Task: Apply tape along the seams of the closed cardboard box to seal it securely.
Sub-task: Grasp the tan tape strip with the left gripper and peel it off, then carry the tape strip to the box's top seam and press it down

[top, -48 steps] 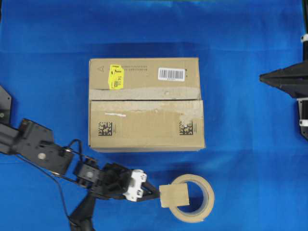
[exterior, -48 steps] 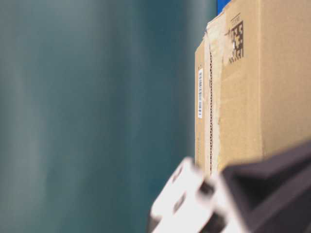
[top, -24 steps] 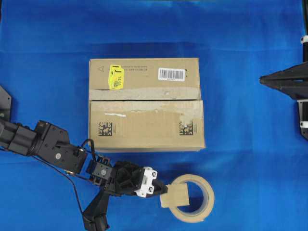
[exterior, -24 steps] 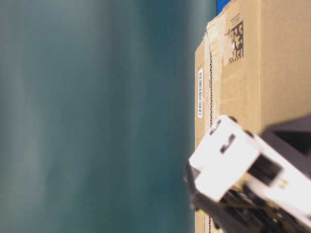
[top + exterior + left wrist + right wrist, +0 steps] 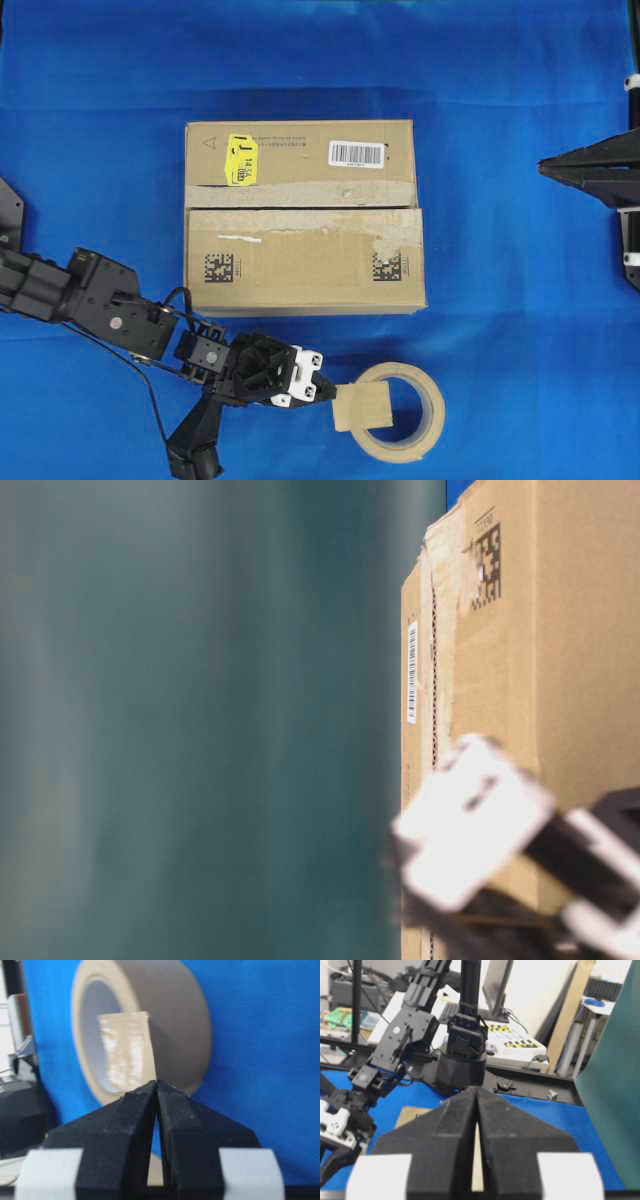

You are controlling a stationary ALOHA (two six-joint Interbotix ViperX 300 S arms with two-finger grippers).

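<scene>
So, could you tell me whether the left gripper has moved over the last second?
Yes. In the overhead view the left gripper has shifted slightly right toward the tape roll and shut.

The left arm [image 5: 95, 300] is built of matte black, boxy links with small silver screw heads on their flat faces and a thin black cable looping loose beside the wrist. Its left gripper [image 5: 325, 392] sits on a white plastic carriage block with black slots, and ends in 2 black, wedge-shaped fingers [image 5: 127, 1125] with a rough, grainy surface; a pale band crosses the base of each. The right gripper [image 5: 477, 1097] has the same 2 textured black wedges and pale bands. From overhead it shows as a black pointed shape [image 5: 590, 165] beside white fittings.
</scene>
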